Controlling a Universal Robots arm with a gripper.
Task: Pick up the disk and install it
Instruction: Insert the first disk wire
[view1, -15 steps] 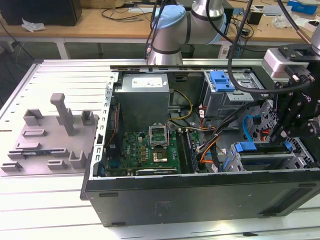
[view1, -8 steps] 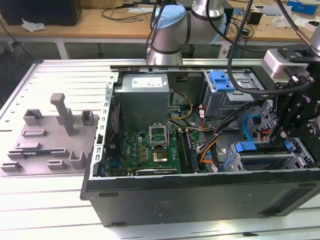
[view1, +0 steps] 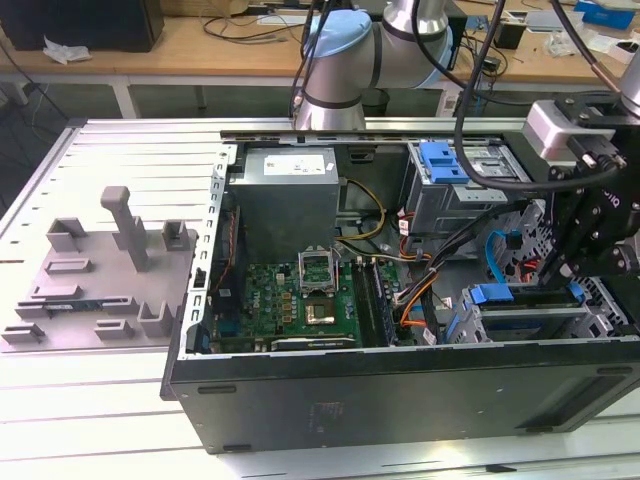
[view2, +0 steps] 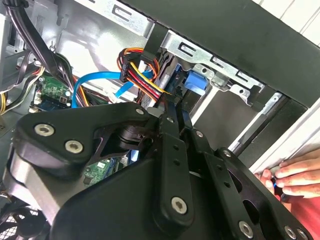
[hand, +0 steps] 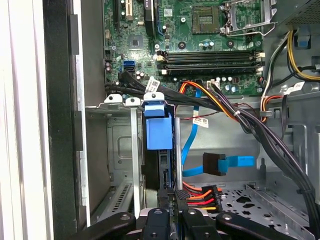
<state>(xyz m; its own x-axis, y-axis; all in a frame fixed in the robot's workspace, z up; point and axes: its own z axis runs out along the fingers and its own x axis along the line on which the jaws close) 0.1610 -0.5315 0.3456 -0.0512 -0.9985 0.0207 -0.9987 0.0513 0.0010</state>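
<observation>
The disk (view1: 528, 318) lies in the drive bay at the front corner of the open computer case (view1: 400, 385), on the exterior view's right, with its blue carrier tab (view1: 490, 296) sticking out. In the first wrist view the disk (hand: 159, 167) stands edge-on in the metal bay (hand: 120, 150), its blue tab (hand: 159, 131) at the far end. My gripper (view1: 563, 272) hangs over that corner. Its black fingers (view2: 170, 117) lie close together, shut, and the gripper (hand: 172, 196) has its tips at the disk's near end. Contact there is hidden.
Bundled power cables (hand: 220, 105) and a blue data cable (hand: 227, 163) run beside the bay. A person's hand (view2: 295, 175) is beyond the case's outer edge. A second blue-latched cage (view1: 448, 160) and a grey power supply (view1: 290, 190) sit at the back. Grey fixtures (view1: 110, 270) stand outside.
</observation>
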